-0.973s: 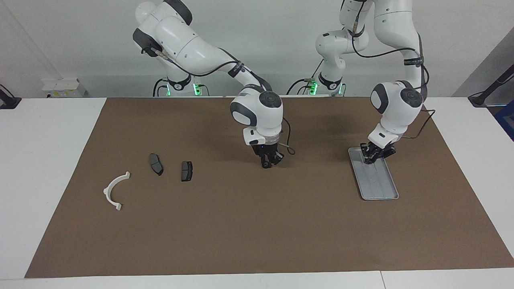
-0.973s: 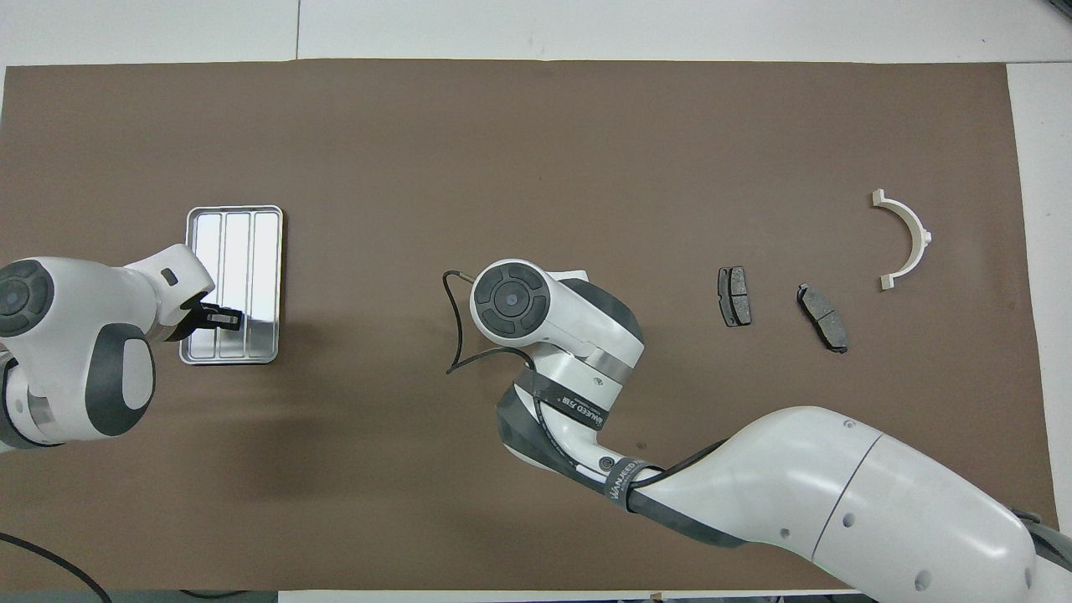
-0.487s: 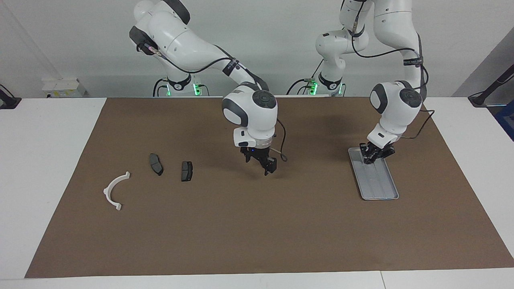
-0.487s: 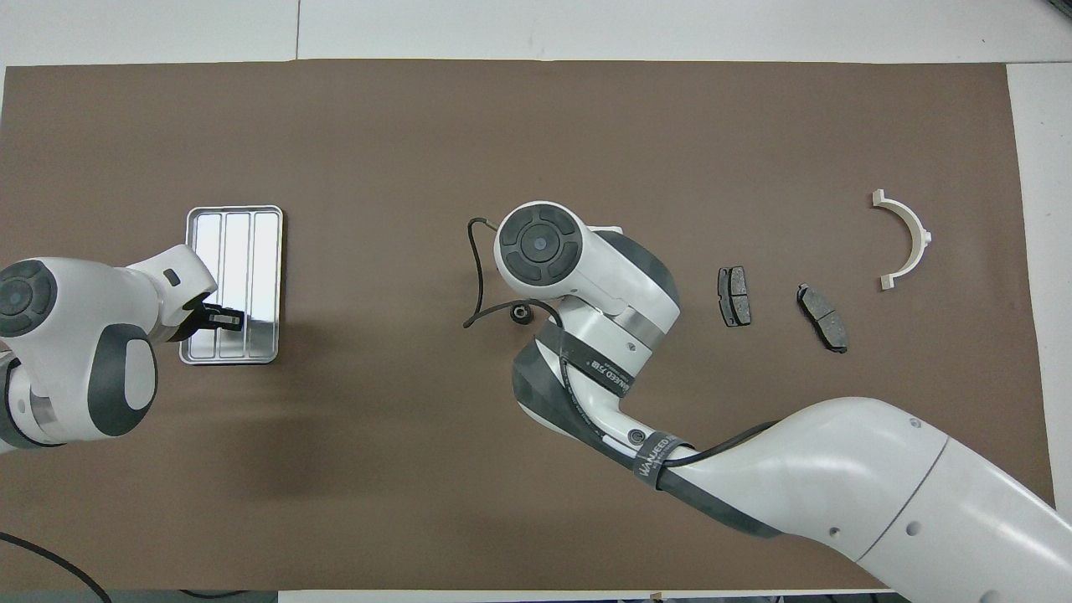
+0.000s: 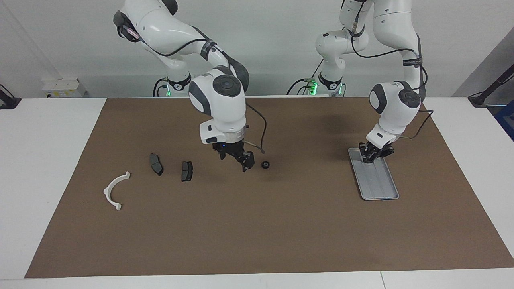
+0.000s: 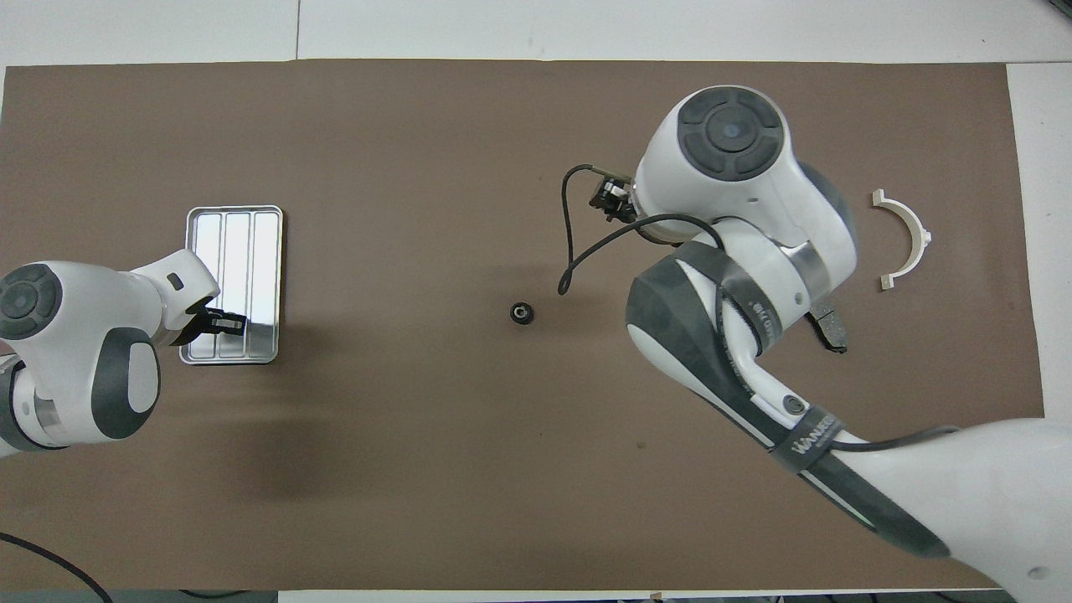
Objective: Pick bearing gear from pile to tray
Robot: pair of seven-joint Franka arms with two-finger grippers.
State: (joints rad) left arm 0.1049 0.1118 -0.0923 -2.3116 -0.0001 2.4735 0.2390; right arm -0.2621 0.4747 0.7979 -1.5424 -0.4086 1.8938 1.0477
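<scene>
Bearing gear (image 5: 265, 165) on the mat beside right tool (image 5: 237, 159), released, left tool (image 5: 371, 154) clenched over tray (image 5: 379, 184)

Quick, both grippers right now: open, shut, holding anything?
Left gripper: shut on something, over the tray at its end nearer the robots.
Right gripper: open, empty, up over the mat beside the small black bearing gear.

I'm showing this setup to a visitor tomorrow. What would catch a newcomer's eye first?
Probably the small black gear lying alone mid-mat, with the right gripper hanging open beside it. Then the silver tray toward the left arm's end, with the left gripper shut at its end nearest the robots.
</scene>
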